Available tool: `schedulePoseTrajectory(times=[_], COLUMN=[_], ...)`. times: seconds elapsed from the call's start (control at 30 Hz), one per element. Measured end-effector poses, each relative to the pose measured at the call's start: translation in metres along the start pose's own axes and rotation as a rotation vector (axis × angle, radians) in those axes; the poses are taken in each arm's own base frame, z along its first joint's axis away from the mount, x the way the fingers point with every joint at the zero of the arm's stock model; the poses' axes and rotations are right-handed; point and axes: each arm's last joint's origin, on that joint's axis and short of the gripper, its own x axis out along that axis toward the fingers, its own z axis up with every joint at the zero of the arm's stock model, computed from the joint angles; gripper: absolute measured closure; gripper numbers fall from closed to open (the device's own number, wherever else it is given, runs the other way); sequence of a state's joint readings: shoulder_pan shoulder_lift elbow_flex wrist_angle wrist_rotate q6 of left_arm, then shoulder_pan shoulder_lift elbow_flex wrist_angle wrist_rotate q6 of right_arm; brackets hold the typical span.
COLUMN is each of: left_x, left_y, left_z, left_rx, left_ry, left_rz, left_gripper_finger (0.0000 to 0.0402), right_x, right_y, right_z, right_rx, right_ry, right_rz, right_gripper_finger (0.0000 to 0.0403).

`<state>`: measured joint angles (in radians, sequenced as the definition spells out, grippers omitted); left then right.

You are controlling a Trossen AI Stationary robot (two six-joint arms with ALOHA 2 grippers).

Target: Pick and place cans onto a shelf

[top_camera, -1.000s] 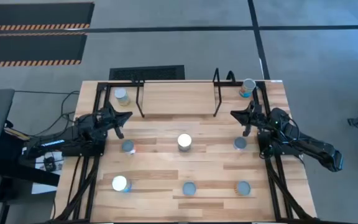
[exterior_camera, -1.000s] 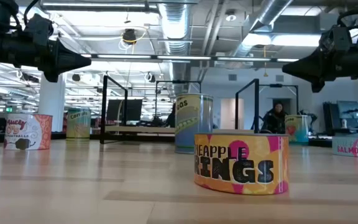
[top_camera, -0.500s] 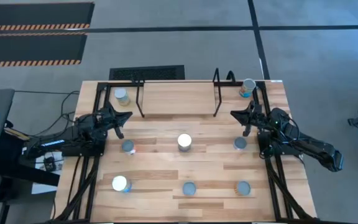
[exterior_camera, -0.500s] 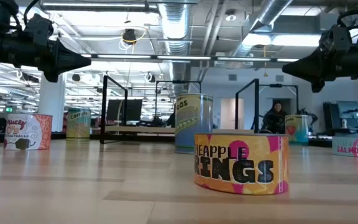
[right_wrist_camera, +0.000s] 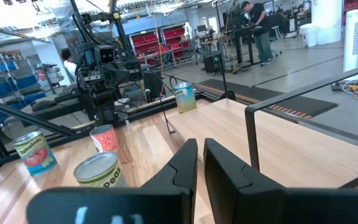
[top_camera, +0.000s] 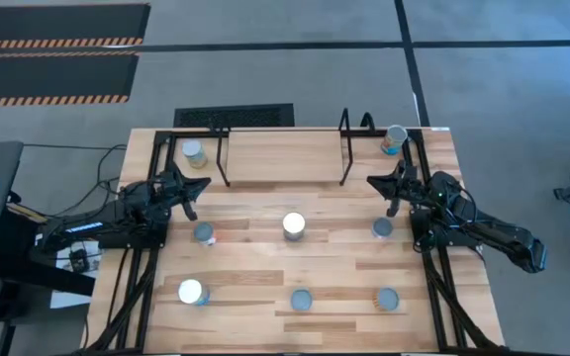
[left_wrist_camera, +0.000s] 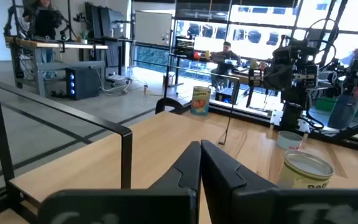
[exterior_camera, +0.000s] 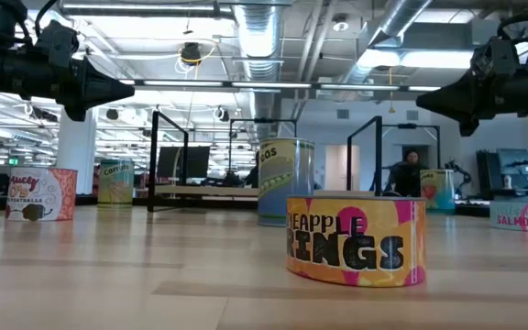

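Several cans stand upright on their bases on the wooden table. One can [top_camera: 194,151] is at the far left and one [top_camera: 396,138] at the far right, beside the shelf. A tall can [top_camera: 294,225] stands mid-table, and low cans [top_camera: 204,232] [top_camera: 382,228] stand left and right of it. The shelf [top_camera: 283,156] is a wooden board between black wire frames at the far middle, with no can on it. My left gripper [top_camera: 188,188] is shut and empty above the table's left side. My right gripper [top_camera: 376,183] is slightly open and empty above the right side. Both show raised in the low view [exterior_camera: 122,92] [exterior_camera: 424,99].
Three more cans stand along the near edge: a bright-topped can [top_camera: 192,292], a flat can [top_camera: 301,300] and the pineapple-rings can [top_camera: 388,300], which is nearest in the low view [exterior_camera: 356,240]. Black frame rails [top_camera: 146,198] run along both table sides. People move in the room behind.
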<state>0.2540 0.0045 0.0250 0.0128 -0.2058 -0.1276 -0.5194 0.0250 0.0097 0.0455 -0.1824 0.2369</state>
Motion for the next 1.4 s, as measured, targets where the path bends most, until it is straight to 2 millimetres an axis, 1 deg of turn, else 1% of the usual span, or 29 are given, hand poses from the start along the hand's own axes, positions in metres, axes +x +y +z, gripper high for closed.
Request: schedulePoseTrajectory(times=[0.53,0.73,0.8,0.87,0.93,1.03,1.13,1.23,1.4], left_x=[0.000,0.000,0.000,0.000,0.000,0.000,0.000,0.000,0.000], left_y=[0.000,0.000,0.000,0.000,0.000,0.000,-0.001,-0.002,-0.003], left_z=[0.000,0.000,0.000,0.000,0.000,0.000,0.000,-0.001,-0.002], left_rx=[-0.012,-0.078,-0.097,-0.089,-0.070,-0.055,-0.052,-0.040,0.006], left_ry=[0.000,0.000,0.000,-0.006,-0.004,0.002,0.006,0.015,0.035], left_rz=[0.000,0.000,0.000,0.009,0.015,-0.013,-0.028,-0.054,-0.126], left_gripper_finger=[0.0401,0.0401,0.0401,0.0401,0.0401,0.0401,0.0401,0.0401,0.0402], right_x=[0.000,0.000,-0.001,-0.003,-0.004,-0.006,-0.004,-0.001,0.011], right_y=[0.000,0.002,0.003,0.002,0.000,-0.002,-0.007,-0.011,-0.021], right_z=[0.001,0.009,0.015,0.022,0.027,0.036,0.038,0.046,0.059], right_rx=[-0.002,-0.017,-0.028,-0.051,-0.090,-0.140,-0.143,-0.141,-0.157], right_ry=[-0.011,-0.093,-0.167,-0.249,-0.259,-0.249,-0.156,-0.082,0.135], right_rz=[0.002,0.022,0.006,-0.056,-0.146,-0.257,-0.402,-0.514,-0.751], right_gripper_finger=[0.0348,0.0348,0.0348,0.0348,0.0355,0.0387,0.0393,0.0397,0.0399])
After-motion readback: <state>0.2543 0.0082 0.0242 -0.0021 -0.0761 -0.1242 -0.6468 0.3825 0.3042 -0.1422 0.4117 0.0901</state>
